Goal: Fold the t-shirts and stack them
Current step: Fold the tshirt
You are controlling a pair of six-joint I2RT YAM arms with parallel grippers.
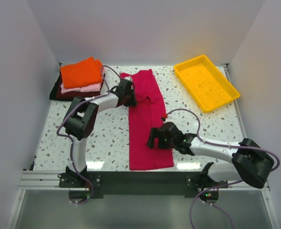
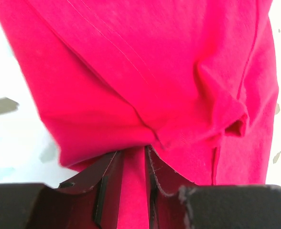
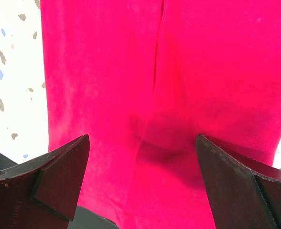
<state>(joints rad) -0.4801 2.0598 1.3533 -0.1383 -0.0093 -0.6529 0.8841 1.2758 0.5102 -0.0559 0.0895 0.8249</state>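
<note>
While the crimson t-shirt (image 1: 147, 129) lies as a long narrow strip down the middle of the tabletop (image 1: 102, 138), the step in hand seems to me the cross fold, bringing one end over the other.

The left tool (image 1: 128, 93) is at the far left edge of the strip. In its wrist view, the tool (image 2: 133, 157) is narrow and still slightly open at a fold of the cloth. The right tool (image 1: 155, 138) hovers over the near half. Its wrist view shows the tool (image 3: 143, 143) spread wide above the fabric and holding nothing.

To do it well, I think the right tool should take the matching edge on its own side, so both corners lift together. If only one side rises, the strip will twist and the loose sleeve layers may slip out. The cloth is soft, so a low and slow carry would keep the layers flat.

The folded orange t-shirt (image 1: 81, 72), the pale pink one (image 1: 90, 88) and the dark maroon one (image 1: 59, 93) wait as a stack at the back left, near the left tool. The yellow tray (image 1: 222, 103) stands well apart.
</note>
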